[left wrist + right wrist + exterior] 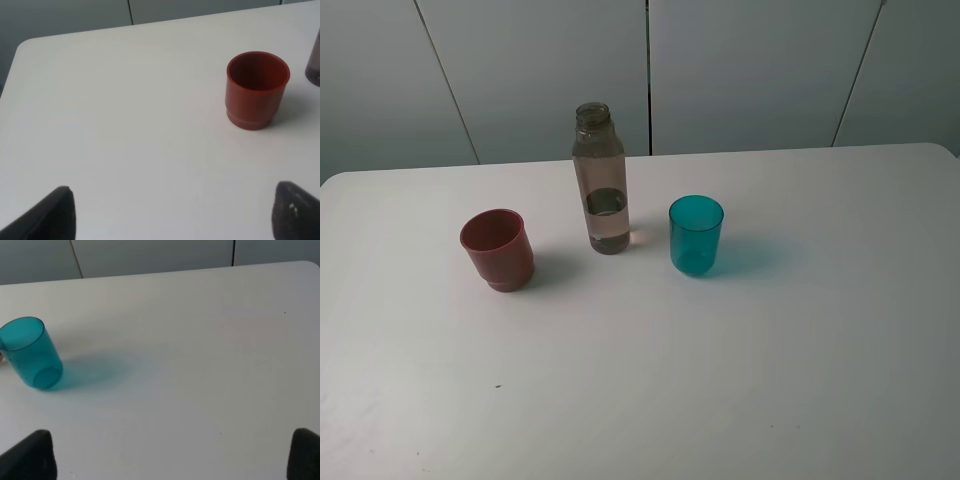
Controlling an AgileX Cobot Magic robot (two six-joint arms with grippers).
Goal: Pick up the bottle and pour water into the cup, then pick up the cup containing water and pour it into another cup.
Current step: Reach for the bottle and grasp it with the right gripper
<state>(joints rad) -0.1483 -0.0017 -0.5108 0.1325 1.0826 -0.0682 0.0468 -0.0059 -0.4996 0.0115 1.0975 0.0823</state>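
Nearest, the left gripper [172, 215] and right gripper [167, 455] both gape wide, holding nothing. Farther out on the table [640, 400], another cup [497, 250] and the cup [696, 236] flank the bottle [601, 180], which stands upright and part-filled. It is probably light, stiff and slippery, so grip the squarish body mid-height. No label or writing shows.

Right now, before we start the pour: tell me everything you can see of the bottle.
The bottle is the tallest item, of clear, smoky grey-brown plastic by the look of it, with a squarish body and a narrow threaded neck and no cap. Water fills only its lower part. It stands upright on the white table, between the red-brown cup and the teal cup, set slightly farther back and apart from both. Only the table touches it.
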